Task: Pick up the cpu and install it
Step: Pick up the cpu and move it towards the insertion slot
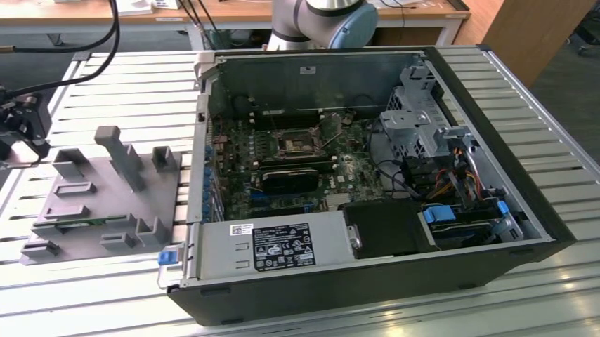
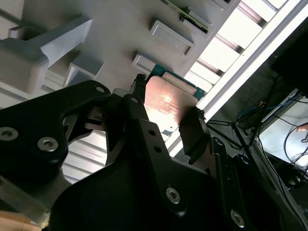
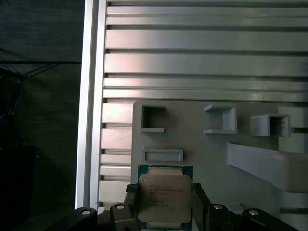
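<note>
Over grey tray [image 3: 192,144] — cpu [image 3: 163,199] pinched btwn gripper [image 3: 164,192] fingers [image 3: 131,197].

— Entry one, the cpu [image 3: 163,197]?
— Bare metal lid, smooth, with a soft satin sheen; green circuit-board edge.
— Your hand [image 3: 164,192]?
— Mine is matt black throughout, set with bright metal screws [image 2: 173,195].
— The fixture tray [image 3: 202,149]?
— Grey plastic, matt and smooth.
— The table [image 3: 192,62]?
— Ribbed metal slats, bare, quite reflective.
— The computer case [image 1: 375,288]?
— Black matt shell; dull grey sheet metal inside.
</note>
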`<move>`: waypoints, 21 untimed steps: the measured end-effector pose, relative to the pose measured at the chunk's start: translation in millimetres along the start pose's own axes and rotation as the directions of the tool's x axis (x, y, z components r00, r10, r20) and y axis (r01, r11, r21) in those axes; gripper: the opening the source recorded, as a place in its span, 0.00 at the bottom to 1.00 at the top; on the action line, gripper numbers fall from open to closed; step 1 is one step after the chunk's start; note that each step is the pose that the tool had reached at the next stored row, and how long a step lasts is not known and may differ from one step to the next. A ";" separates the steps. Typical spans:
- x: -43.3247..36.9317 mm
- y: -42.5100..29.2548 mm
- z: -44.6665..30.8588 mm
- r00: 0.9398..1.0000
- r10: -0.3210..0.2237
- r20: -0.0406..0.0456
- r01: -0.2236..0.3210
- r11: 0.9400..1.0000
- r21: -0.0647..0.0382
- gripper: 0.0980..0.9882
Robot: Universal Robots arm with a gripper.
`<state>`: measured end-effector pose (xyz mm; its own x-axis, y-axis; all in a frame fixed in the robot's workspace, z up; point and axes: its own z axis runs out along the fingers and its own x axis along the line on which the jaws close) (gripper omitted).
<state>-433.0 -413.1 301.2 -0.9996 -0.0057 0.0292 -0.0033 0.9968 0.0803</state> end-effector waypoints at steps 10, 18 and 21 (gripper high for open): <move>0.1 0.5 -4.6 1.000 0.000 0.000 0.000 1.000 0.000 0.49; 0.2 0.9 -9.0 1.000 0.000 0.000 0.000 1.000 0.000 0.49; 0.3 1.1 -10.7 1.000 0.000 0.000 0.000 1.000 0.000 0.49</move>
<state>-433.0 -412.9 312.0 -0.9996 -0.0056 0.0292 -0.0033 0.9968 0.0802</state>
